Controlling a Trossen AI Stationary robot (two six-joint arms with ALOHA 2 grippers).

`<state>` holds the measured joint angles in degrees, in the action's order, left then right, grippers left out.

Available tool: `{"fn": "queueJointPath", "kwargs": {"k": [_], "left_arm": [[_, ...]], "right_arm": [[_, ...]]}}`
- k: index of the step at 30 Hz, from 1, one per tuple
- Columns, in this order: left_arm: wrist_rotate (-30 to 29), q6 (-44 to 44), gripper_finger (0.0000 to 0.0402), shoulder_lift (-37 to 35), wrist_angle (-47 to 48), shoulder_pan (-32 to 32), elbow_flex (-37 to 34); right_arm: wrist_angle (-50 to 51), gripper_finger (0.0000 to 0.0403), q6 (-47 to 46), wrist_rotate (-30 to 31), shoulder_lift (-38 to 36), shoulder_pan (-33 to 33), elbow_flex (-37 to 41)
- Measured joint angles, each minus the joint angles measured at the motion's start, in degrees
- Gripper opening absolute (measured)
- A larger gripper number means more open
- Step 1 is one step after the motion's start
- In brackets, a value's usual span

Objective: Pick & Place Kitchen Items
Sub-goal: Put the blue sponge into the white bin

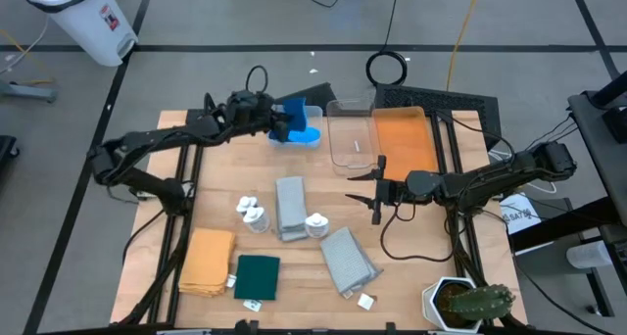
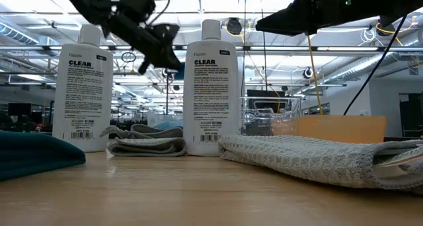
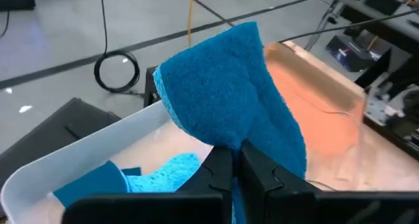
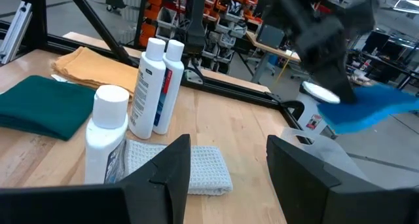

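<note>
L hand [image 3: 236,160] clamped on blue cloth [image 3: 226,93] over bin [image 3: 78,158]

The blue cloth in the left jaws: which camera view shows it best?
The left wrist view: the blue cloth fills the middle of the frame, pinched by the shut left jaws. The high view shows a small blue patch, the right wrist view a blurred edge; the low view hides it.

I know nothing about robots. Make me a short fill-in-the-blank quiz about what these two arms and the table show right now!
1. The left claw is shut on a fluffy ____ cloth piece.
2. It holds that piece above the white plastic ____.
3. The right claw is open and holds ____.
4. The folded dark green cloth lies beside the folded ____ cloth.

Missing words: blue; bin; nothing; mustard-yellow
</note>
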<state>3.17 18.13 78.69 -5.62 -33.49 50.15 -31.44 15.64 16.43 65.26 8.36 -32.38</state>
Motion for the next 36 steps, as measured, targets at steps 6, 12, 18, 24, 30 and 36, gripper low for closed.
{"fn": "queueJointPath", "kwargs": {"k": [6, 12, 18, 24, 30, 36], "left_arm": [[1.8, 0.7, 0.001, 8.2, -6.2, -3.6, 0.0], [1.9, 2.8, 0.0013, 14.8, -10.4, -5.6, 0.0], [2.1, 3.7, 0.0006, 18.9, -10.9, -5.9, 0.0], [3.0, 5.1, 0.0018, 21.5, -10.9, -5.0, 0.0], [2.8, 5.1, 0.0006, 23.9, -11.6, -4.4, 0.0], [1.7, 5.0, 0.0045, 24.1, -11.6, -4.2, 0.0]], "right_arm": [[0.0, 0.0169, 0.0, 0.0, 0.0, 0.0, 0.0], [0.0, 0.0169, 0.4, 0.0, 0.0, 0.0, 0.0], [0.5, 0.0169, 0.4, 0.0, 0.0, -0.7, 0.0], [1.1, 0.0169, 0.1, 0.0, 0.0, -1.3, 0.1], [1.1, 0.0169, 0.1, 0.0, 0.0, -1.3, 0.1], [1.3, 0.0169, 0.0, 0.0, 0.0, -1.3, 0.1]]}}
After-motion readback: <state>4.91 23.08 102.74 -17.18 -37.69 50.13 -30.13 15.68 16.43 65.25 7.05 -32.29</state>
